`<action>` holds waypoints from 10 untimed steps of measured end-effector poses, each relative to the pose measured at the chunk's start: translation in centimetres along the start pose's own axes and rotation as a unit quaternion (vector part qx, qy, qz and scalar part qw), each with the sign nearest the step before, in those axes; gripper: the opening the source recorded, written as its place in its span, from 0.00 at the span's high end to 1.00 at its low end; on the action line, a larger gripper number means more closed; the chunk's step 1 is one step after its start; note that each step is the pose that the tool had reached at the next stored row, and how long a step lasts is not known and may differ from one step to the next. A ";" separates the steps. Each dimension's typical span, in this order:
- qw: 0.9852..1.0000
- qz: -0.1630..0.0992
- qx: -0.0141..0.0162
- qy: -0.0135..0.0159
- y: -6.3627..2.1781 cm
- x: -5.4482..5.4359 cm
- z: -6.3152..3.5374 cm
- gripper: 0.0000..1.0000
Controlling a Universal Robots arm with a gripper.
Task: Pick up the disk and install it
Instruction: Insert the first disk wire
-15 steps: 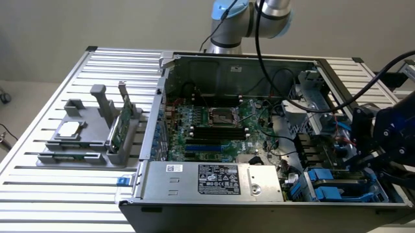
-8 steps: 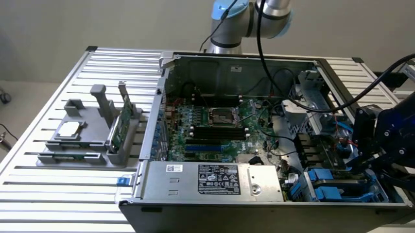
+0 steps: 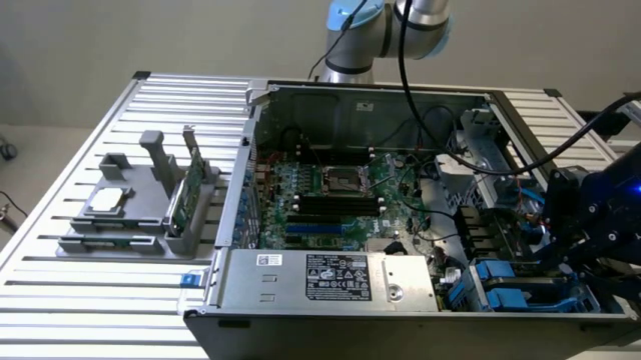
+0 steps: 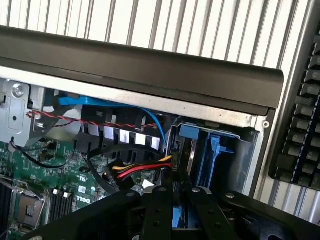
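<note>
Gripper (image 4: 176, 197) pinched narrow on what looks like black connector of red-and-yellow-wired cable, beside blue-framed bay (image 4: 212, 150); disk probably dense, stiff, shock-sensitive, best gripped by carrier sides, not label.

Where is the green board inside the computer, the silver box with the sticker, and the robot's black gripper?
Green board (image 3: 331, 195), exterior view, middle of the motherboard.
Silver box (image 3: 331, 279), exterior view, on its sticker.
Gripper (image 4: 174, 200), wrist view, between its black fingers.
</note>
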State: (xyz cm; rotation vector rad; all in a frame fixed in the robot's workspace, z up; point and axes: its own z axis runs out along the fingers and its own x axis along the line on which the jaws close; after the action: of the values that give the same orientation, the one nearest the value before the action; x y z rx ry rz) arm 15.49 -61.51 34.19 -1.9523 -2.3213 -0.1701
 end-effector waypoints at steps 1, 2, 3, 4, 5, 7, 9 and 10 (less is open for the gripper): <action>1.000 0.004 0.000 0.000 0.02 0.1 0.09 0.83; 1.000 0.006 0.000 -0.001 0.04 0.2 0.11 0.83; 1.000 0.008 0.000 -0.001 0.06 0.2 0.13 0.83; 1.000 0.010 -0.001 -0.001 0.09 0.2 0.14 0.83; 1.000 0.012 -0.001 -0.002 0.14 0.3 0.15 0.83; 1.000 0.019 -0.001 -0.004 0.26 0.3 0.17 0.83; 1.000 0.028 -0.002 -0.007 0.34 0.2 0.20 0.83; 0.999 0.032 -0.003 -0.008 0.36 0.2 0.22 0.83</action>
State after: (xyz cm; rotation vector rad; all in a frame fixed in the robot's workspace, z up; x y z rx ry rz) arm 15.80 -61.19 34.01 -2.0352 -2.2670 -0.1563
